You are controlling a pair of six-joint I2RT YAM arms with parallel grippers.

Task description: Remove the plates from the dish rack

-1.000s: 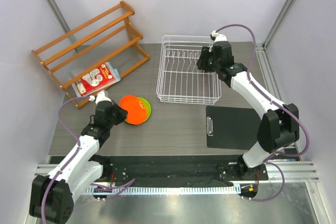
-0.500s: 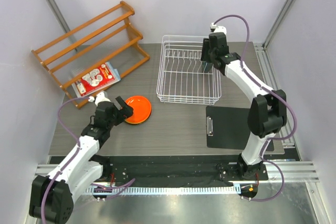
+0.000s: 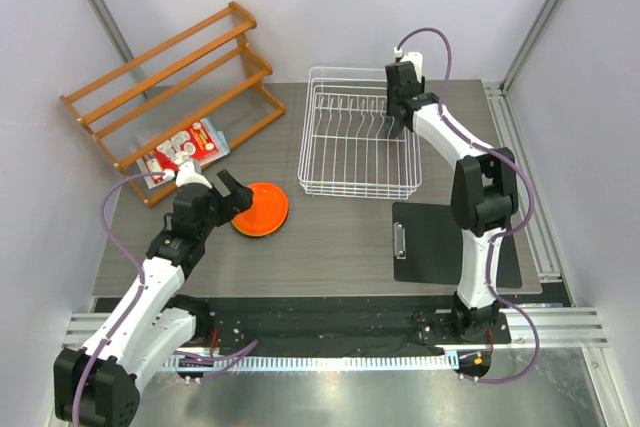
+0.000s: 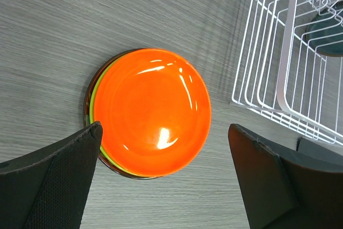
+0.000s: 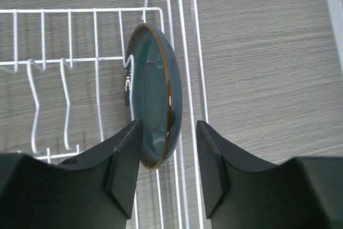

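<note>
L gripper jaws spread wide above orange plate, top of stack on table, lime green plate edge peeking under. R gripper jaws apart, straddling dark teal plate standing on edge in dish rack, by its right wall

The right gripper holds 2 parted fingers astride the upright teal plate.

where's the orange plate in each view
top external: orange plate, left of centre, left of the rack.
left wrist: plate in mid-frame; rack at top right.
right wrist: plate not in it; rack fills the left half.
shared landmark: the rack, in all three views.
</note>
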